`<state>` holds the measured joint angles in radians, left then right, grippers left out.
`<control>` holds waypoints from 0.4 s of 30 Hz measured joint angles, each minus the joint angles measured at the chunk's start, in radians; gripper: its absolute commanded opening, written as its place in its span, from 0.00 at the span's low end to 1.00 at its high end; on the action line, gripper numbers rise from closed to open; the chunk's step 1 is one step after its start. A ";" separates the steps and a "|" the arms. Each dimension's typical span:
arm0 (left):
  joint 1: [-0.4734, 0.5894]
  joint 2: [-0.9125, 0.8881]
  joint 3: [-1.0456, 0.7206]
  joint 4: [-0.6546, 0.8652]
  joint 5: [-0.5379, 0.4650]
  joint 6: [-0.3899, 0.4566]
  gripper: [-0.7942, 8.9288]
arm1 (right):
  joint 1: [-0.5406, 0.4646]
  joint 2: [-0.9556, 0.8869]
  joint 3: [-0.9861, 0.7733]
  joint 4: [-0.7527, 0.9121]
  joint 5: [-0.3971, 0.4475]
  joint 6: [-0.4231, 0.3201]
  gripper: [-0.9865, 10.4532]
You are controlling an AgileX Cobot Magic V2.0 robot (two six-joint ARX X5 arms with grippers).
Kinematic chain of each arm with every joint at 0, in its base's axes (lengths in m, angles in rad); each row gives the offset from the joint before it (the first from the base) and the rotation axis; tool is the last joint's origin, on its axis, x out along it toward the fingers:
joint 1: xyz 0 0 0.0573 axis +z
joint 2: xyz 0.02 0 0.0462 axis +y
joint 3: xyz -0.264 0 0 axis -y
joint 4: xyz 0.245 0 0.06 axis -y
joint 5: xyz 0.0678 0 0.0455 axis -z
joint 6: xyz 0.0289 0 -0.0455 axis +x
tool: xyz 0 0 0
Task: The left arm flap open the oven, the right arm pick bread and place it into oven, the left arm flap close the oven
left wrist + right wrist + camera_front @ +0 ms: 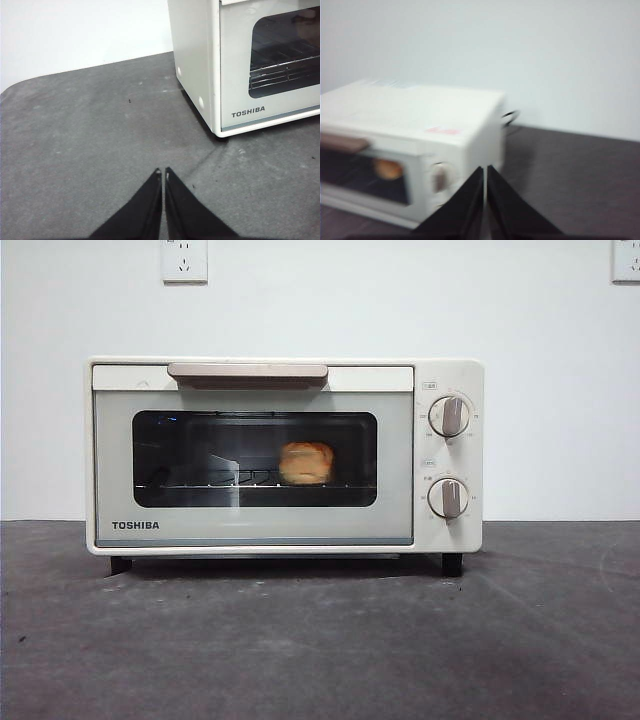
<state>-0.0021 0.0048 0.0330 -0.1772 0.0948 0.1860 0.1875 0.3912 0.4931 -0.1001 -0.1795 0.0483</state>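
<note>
The cream-white TOSHIBA oven (440,370) stands in the middle of the table with its glass door shut. The golden bread (306,462) lies on the wire rack inside, seen through the glass, and it also shows in the right wrist view (388,169). My left gripper (163,173) is shut and empty, low over the table off the oven's left front corner (216,70). My right gripper (484,169) is shut and empty, raised near the oven's knob side (410,120). Neither arm shows in the front view.
The dark grey table mat (320,640) runs in front of the oven. Two wall sockets (184,260) sit on the white wall behind. A black cable (509,117) leaves the oven's back.
</note>
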 measured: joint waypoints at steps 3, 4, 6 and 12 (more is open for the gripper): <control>0.000 0.000 0.000 0.000 0.000 0.000 0.10 | -0.079 -0.094 -0.100 0.075 0.019 0.000 0.09; 0.000 0.000 0.000 0.000 0.000 0.000 0.10 | -0.096 -0.118 -0.129 0.091 0.029 0.000 0.09; 0.000 0.000 0.000 0.000 0.000 0.000 0.10 | -0.126 -0.173 -0.194 0.111 0.053 0.000 0.09; 0.000 0.000 0.000 0.000 0.000 0.000 0.10 | -0.151 -0.292 -0.332 0.112 0.106 0.000 0.09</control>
<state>-0.0021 0.0048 0.0330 -0.1772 0.0948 0.1856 0.0360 0.0994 0.1616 0.0116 -0.0731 0.0479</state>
